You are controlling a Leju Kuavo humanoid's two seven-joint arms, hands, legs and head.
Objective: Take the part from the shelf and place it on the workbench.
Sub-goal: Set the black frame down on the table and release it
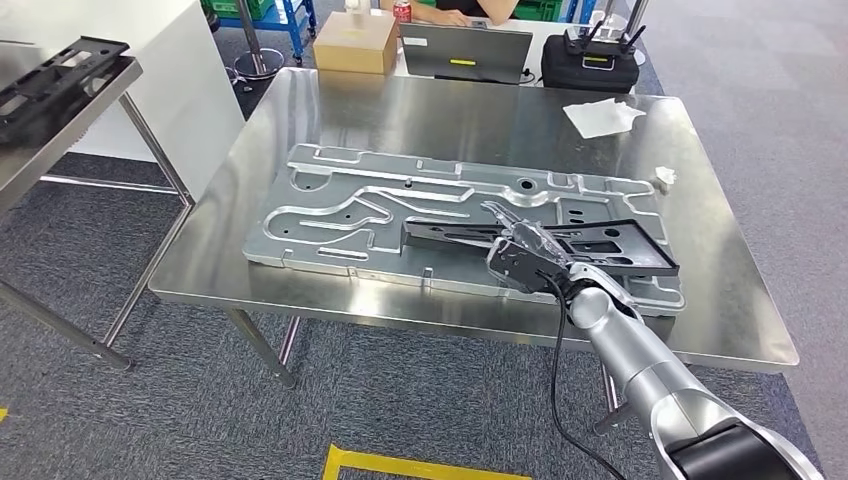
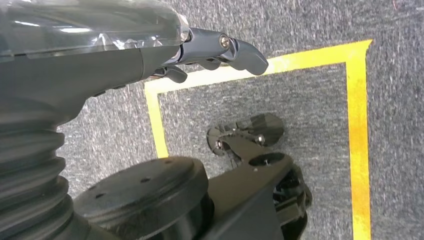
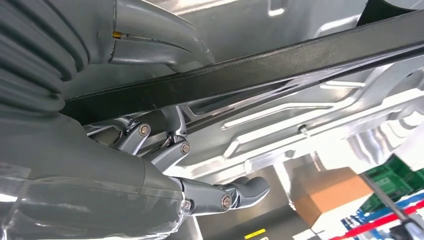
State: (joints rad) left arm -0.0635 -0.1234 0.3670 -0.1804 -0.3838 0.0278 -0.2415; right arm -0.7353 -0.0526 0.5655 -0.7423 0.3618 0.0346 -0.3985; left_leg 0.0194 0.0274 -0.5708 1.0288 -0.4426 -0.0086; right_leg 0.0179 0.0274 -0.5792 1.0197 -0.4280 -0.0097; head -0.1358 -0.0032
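Placement looks nearly done: the flat black plastic bracket part point(image 1: 560, 243) is held above the ribbed silver metal plate point(image 1: 330, 205) atop the steel workbench point(image 1: 450, 120), right of frame centre. The right hand point(image 1: 520, 255) grasps its near edge; lowering and release remain. The left hand point(image 2: 220, 50) hangs empty, fingers loosely apart.

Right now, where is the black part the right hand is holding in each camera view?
Head view: black part lies right of centre, over the silver plate, held by the right hand.
Left wrist view: not in it.
Right wrist view: black part crosses as a dark bar.
Shared landmark: silver plate.
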